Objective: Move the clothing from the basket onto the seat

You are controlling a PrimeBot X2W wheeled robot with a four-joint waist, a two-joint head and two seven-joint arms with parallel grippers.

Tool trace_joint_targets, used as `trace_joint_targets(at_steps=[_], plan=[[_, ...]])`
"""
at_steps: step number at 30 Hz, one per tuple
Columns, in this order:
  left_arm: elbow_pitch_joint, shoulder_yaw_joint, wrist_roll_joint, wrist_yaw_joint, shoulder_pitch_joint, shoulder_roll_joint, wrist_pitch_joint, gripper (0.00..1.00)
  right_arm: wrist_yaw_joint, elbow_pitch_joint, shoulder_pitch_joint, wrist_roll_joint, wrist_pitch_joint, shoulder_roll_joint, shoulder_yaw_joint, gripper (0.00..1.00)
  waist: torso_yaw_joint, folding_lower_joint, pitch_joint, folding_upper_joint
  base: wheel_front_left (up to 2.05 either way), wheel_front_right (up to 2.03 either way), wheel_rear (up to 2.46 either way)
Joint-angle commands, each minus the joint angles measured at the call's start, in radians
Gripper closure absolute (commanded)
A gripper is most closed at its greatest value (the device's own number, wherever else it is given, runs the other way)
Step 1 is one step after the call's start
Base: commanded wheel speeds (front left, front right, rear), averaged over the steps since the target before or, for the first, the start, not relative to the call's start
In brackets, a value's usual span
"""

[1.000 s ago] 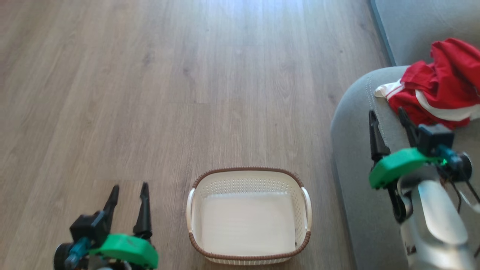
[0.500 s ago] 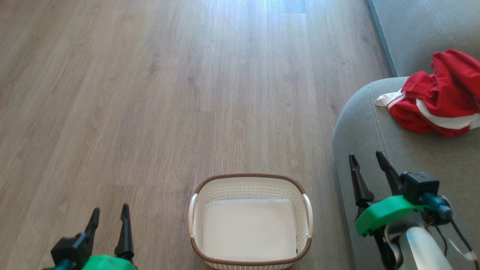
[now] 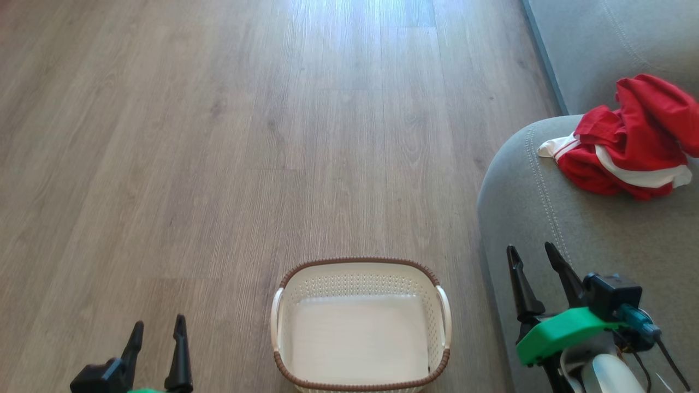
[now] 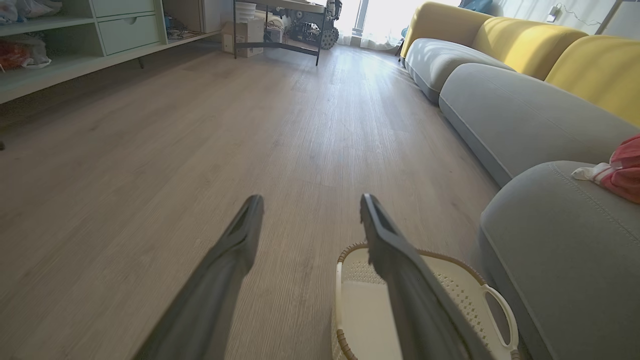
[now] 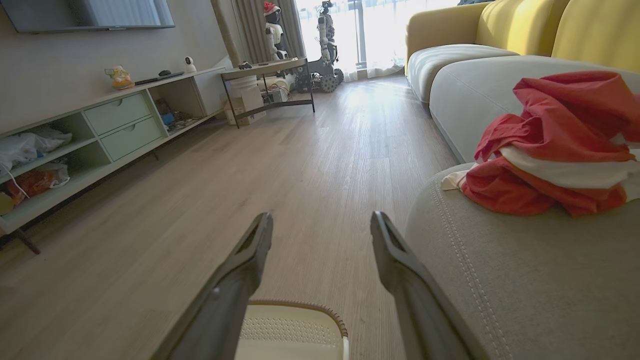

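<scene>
RED LAUNDRY ON THE SOFA: A heap of red clothing (image 3: 622, 144) with white trim lies bunched on the grey seat (image 3: 600, 234) at the right of the head view. It sits close to the cushion's rounded front corner and its double row of stitching. The folds make it hard to say how many garments are in the heap. The cream basket (image 3: 355, 281) with its brown rim stands on the wooden floor (image 3: 273, 136) just beside the seat, its bottom bare. The left gripper (image 3: 159, 320) hangs over the floor to the left of the basket, its two dark fingers spread apart and holding nothing. The right gripper (image 3: 529, 246) is poised above the seat's front edge, apart from the clothing, its fingers likewise parted and empty. Seen from the right wrist, the heap sits on the cushion to the right of the fingers. Yellow backrests (image 5: 520, 25) rise behind it, and a low shelf unit (image 5: 115, 125) runs along the left wall.
</scene>
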Motion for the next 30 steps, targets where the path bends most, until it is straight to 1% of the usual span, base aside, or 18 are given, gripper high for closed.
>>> trace_joint_targets(at_steps=[1,22,23,24,27,30], plan=[[-0.017,0.050,0.011,-0.005,-0.023,0.009,-0.012,0.00,0.000,-0.040,-0.023,0.009,-0.009,0.004,0.023,0.00,-0.001,0.0001,-0.001,-0.0001,0.00,0.00,0.00],[-0.006,0.082,0.063,-0.037,-0.019,-0.023,-0.012,0.00,0.000,-0.029,-0.025,0.021,-0.009,0.004,0.031,0.00,-0.004,0.0001,-0.001,-0.0001,0.00,0.00,0.00],[-0.005,0.084,0.064,-0.038,-0.019,-0.025,-0.012,1.00,0.000,-0.028,-0.025,0.021,-0.009,0.004,0.031,1.00,-0.004,0.0001,-0.001,-0.0001,0.00,0.00,0.00],[0.026,0.039,0.053,-0.035,0.012,-0.036,0.002,1.00,0.000,0.007,0.009,0.016,0.000,0.000,0.006,1.00,-0.004,0.0001,-0.001,-0.0001,0.00,0.00,0.00],[0.070,0.032,0.052,-0.034,0.021,-0.056,0.002,1.00,0.000,0.055,0.034,0.017,0.002,0.001,0.007,1.00,-0.004,0.0001,-0.001,-0.0001,0.00,0.00,0.00],[0.067,0.043,0.028,-0.041,0.017,-0.062,0.010,1.00,0.000,0.055,0.029,0.048,0.013,0.001,0.000,1.00,-0.006,0.0001,0.000,-0.0001,0.00,0.00,0.00]])
